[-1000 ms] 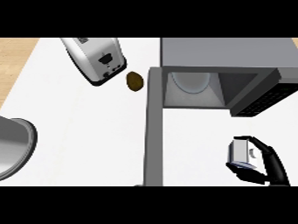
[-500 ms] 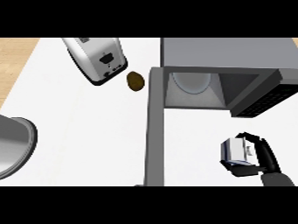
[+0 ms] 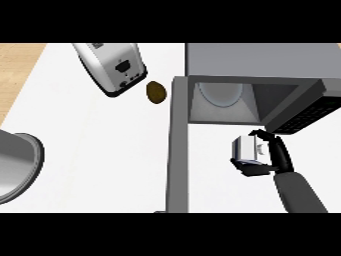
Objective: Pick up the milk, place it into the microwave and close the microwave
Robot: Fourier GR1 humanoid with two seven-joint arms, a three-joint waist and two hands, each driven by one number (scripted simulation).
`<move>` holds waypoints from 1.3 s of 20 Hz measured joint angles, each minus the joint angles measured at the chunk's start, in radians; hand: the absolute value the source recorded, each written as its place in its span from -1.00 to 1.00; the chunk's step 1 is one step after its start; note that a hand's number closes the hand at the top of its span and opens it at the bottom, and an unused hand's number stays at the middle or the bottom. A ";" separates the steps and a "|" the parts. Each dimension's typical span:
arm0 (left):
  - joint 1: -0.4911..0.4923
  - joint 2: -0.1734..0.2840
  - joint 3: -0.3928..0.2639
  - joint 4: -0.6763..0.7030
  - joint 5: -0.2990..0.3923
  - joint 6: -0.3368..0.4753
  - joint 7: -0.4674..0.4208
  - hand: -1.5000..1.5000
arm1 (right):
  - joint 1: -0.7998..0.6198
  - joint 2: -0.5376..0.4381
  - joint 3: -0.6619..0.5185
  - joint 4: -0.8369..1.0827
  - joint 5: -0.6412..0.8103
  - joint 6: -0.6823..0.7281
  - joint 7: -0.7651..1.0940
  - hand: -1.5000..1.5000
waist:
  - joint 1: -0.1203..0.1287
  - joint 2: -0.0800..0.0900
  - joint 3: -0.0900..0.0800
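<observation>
- Your right robot hand point(image 3: 267, 159) has its fingers curled round the milk point(image 3: 247, 150), held above the worktop point(image 3: 92, 145) just in front of the open microwave point(image 3: 265, 67).
- Watch the swung-out door point(image 3: 177, 145) to the carton's left and the control panel point(image 3: 312, 111) to its right: a skewed approach could clip either one.
- The forearm enters from the lower edge, angled toward the cavity, thumb side facing away from the plate point(image 3: 219, 93) inside.
- Your left robot hand is out of view.
</observation>
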 measured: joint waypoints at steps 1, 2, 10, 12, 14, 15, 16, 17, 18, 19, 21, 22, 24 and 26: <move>-0.005 0.000 -0.001 -0.008 0.005 0.008 0.015 -1.00 | -0.010 0.005 0.001 0.005 -0.002 0.003 -0.005 1.00 | -0.002 0.001 0.000; -0.002 -0.001 -0.006 -0.008 0.004 0.008 0.015 -1.00 | -0.021 0.013 0.002 0.006 -0.004 0.004 -0.008 1.00 | -0.002 0.000 0.000; -0.015 0.017 0.060 0.026 0.056 -0.014 0.026 -1.00 | -0.038 0.086 0.084 -0.137 -0.011 0.094 0.024 1.00 | -0.026 -0.009 -0.002; -0.043 0.035 0.084 0.047 0.073 -0.010 0.039 -1.00 | -0.039 0.097 0.102 -0.191 -0.009 0.092 0.050 1.00 | -0.029 -0.009 -0.002; -0.049 0.027 0.088 0.050 0.069 -0.009 0.050 -1.00 | -0.045 0.114 0.122 -0.267 -0.005 0.082 0.115 1.00 | -0.033 -0.011 -0.002; -0.052 0.033 0.099 0.063 0.075 -0.018 0.052 -1.00 | -0.039 0.120 0.132 -0.305 -0.001 0.072 0.143 1.00 | -0.034 -0.011 -0.003; -0.050 0.027 0.102 0.067 0.071 -0.030 0.049 -1.00 | -0.032 0.125 0.142 -0.339 -0.002 0.056 0.175 1.00 | -0.033 -0.012 -0.003; -0.055 0.024 0.106 0.076 0.070 -0.035 0.050 -1.00 | -0.041 0.122 0.147 -0.370 -0.001 0.057 0.215 1.00 | -0.033 -0.011 -0.002; -0.056 0.021 0.113 0.081 0.070 -0.041 0.050 -1.00 | -0.044 0.126 0.161 -0.404 0.002 0.053 0.257 1.00 | -0.033 -0.011 -0.003; -0.063 0.024 0.116 0.074 0.076 -0.032 0.063 -1.00 | -0.055 0.129 0.168 -0.433 0.003 0.054 0.302 1.00 | -0.033 -0.011 -0.003; -0.075 0.016 0.118 0.069 0.069 -0.029 0.080 -1.00 | -0.089 0.133 0.175 -0.451 0.003 0.048 0.370 1.00 | -0.029 -0.009 -0.002; -0.072 0.012 0.117 0.073 0.065 -0.036 0.076 -1.00 | -0.104 0.135 0.184 -0.467 0.004 0.051 0.413 1.00 | -0.027 -0.009 -0.002; -0.078 0.016 0.126 0.069 0.078 -0.035 0.095 -1.00 | -0.150 0.122 0.184 -0.463 0.004 0.070 0.476 1.00 | -0.023 -0.008 -0.002; -0.100 0.014 0.134 0.090 0.066 -0.043 0.098 -1.00 | -0.196 0.101 0.172 -0.418 0.001 0.077 0.491 1.00 | -0.019 -0.005 -0.001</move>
